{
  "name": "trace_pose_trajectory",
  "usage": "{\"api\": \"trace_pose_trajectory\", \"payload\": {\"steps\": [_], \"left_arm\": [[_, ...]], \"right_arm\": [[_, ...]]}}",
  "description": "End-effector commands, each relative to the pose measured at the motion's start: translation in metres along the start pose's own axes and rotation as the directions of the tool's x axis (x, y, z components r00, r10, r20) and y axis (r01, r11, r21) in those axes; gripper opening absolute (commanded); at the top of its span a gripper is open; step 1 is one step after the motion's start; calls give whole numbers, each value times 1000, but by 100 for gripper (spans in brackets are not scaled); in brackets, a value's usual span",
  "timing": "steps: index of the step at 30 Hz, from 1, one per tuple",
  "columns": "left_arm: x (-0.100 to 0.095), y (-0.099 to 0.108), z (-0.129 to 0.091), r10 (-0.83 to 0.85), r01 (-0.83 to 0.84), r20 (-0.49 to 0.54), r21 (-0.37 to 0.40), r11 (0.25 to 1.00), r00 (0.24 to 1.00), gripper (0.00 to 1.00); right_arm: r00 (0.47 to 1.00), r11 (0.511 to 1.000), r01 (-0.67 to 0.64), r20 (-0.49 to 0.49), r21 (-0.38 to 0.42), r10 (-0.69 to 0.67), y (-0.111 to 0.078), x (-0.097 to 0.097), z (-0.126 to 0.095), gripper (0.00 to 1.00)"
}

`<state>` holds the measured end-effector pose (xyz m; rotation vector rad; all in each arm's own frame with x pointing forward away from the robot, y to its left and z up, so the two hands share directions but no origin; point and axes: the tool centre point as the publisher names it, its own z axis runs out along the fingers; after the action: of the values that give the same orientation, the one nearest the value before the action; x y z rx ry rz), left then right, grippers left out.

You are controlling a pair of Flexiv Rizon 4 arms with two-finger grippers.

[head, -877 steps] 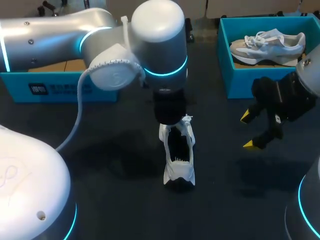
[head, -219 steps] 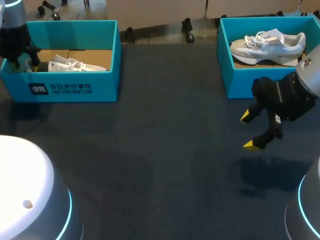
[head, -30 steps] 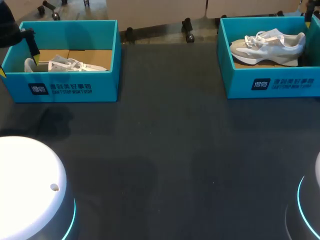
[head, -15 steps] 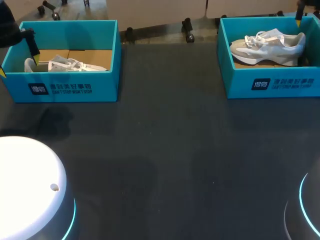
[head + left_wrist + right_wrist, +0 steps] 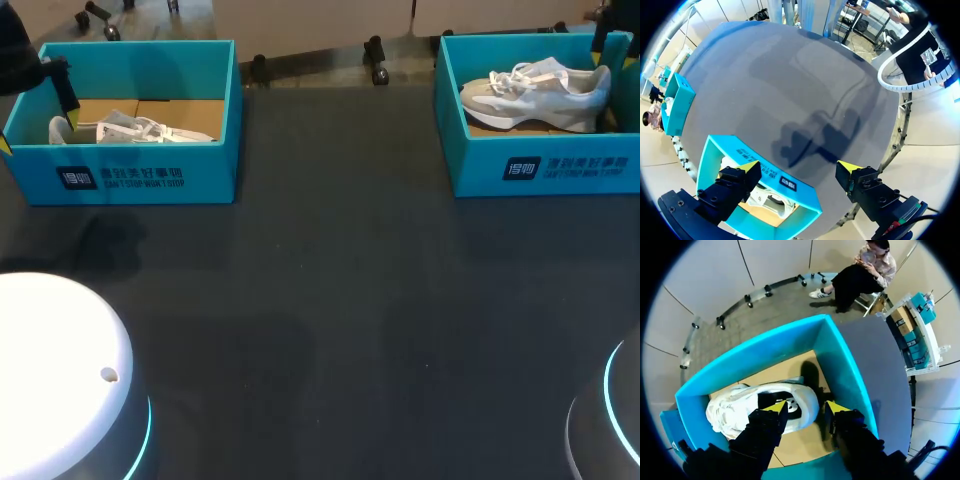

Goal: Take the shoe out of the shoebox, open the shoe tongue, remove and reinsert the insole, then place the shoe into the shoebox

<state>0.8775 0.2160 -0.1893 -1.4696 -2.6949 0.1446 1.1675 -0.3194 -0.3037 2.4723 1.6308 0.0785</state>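
Under both arms, the table (image 5: 330, 300) carries nothing in its middle; the work sits at its far corners.

Progress: the left shoebox (image 5: 790, 186) lies below the left gripper (image 5: 799, 167), its near wall between the two fingers, which stand wide apart and hold nothing. The white shoe (image 5: 771, 200) lies inside that box, beneath the fingers and untouched. That shoe's cycle is judged complete.

The right shoebox (image 5: 840, 360) lies directly under the right gripper (image 5: 806, 407). The grey shoe (image 5: 732, 412) is on its sole in the box, with its heel just below the yellow tips. These fingers stand apart, one over the heel and one beyond it, with no clamp made. For this shoe, every step is judged outstanding: lifting out, opening the tongue, pulling and refitting the insole, and returning it.

Change: about half a minute ago the left gripper held the white shoe upright at mid-table; seven seconds ago that shoe was back in its box. The right gripper then hung in front of its box; it has since crossed to the far heel end, edging further in over the last second
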Motion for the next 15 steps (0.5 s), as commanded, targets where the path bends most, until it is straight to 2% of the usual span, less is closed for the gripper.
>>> {"api": "trace_pose_trajectory", "payload": {"steps": [1,15], "left_arm": [[0,0,0,0,0,-3,-1,1000,1000,100],[0,0,0,0,0,-3,-1,1000,1000,100]], "right_arm": [[1000,1000,3,3,14,-4,2,5,8,47],[1000,995,24,7,97,-25,-13,-5,30,45]]}}
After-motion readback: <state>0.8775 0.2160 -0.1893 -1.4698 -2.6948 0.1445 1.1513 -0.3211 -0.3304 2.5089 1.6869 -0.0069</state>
